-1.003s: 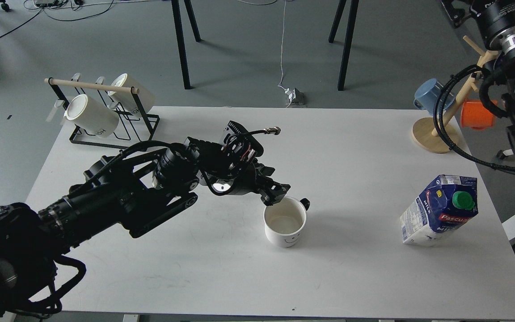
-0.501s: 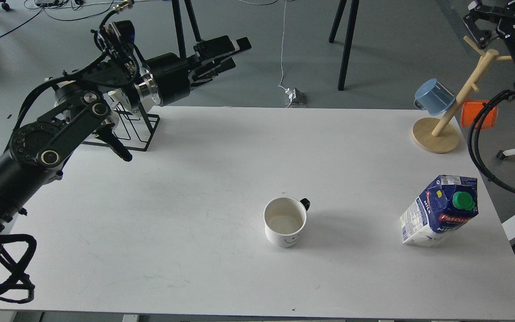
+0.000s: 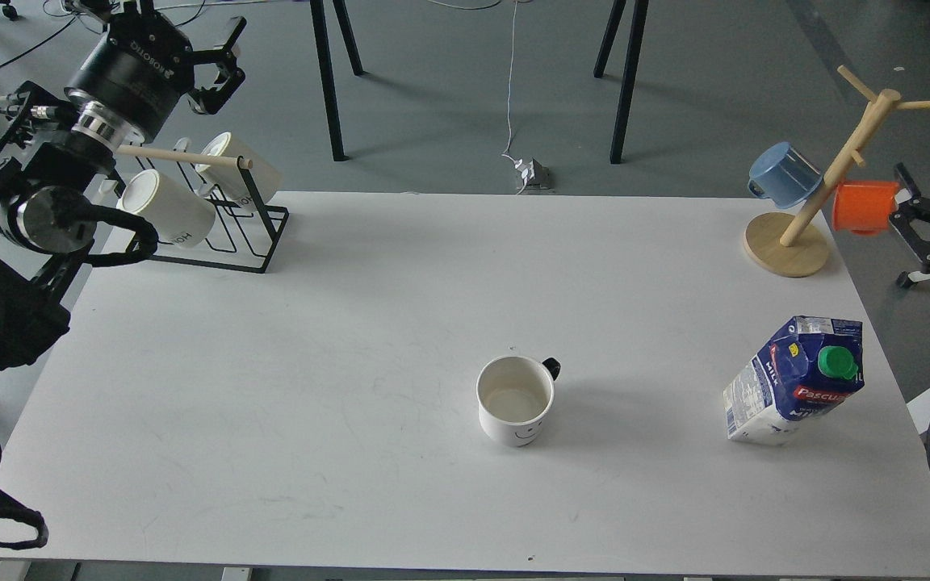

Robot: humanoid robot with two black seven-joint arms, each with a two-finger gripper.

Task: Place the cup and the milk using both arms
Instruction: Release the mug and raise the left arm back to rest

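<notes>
The cup [image 3: 515,401], a white mug with a black smiley face and black handle, stands upright near the middle front of the white table [image 3: 352,323]. The milk [image 3: 796,379], a blue and white carton with a green cap, stands at the right front. My left gripper [image 3: 174,28] is open and empty, raised over the far left corner above the mug rack, far from the cup. My right gripper [image 3: 913,230] is open and empty at the right edge, beside the orange cup and well behind the milk.
A black wire rack [image 3: 215,234] holding cream mugs [image 3: 166,210] stands at the back left. A wooden mug tree [image 3: 788,242] with a blue cup [image 3: 784,173] and an orange cup [image 3: 860,206] stands at the back right. Chair legs stand beyond the table.
My left gripper let go of the cup's rim, then swung up and back to the far left corner. My right arm drew back to the right edge. Cup and milk have not moved.
</notes>
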